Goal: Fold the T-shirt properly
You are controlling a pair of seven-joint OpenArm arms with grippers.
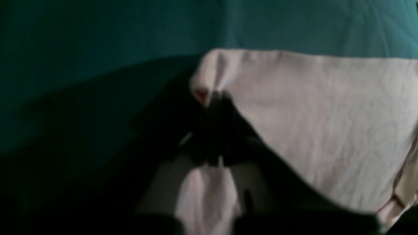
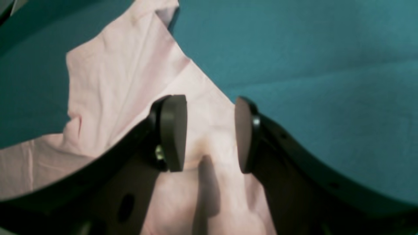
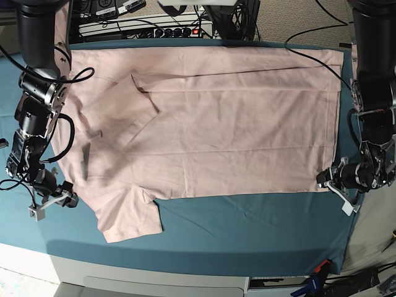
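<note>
One pink T-shirt (image 3: 210, 117) lies spread flat, plain side up, across one teal table cloth (image 3: 247, 229). Two sleeves show, one at the near edge and one folded over the body. Two grippers work it: the left gripper (image 1: 214, 98) is pressed together, pinching the shirt's corner; the right gripper (image 2: 210, 133) stands spread over the shirt's edge, gripping nothing. Beyond the table lie cables (image 3: 142, 25).

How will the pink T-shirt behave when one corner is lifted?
The T-shirt will probably sag and drape, since it lies flat with soft wrinkles. It looks light and thin, so it may drag across the teal cloth. The corner bunches in the left pincer, so folds may shift.
</note>
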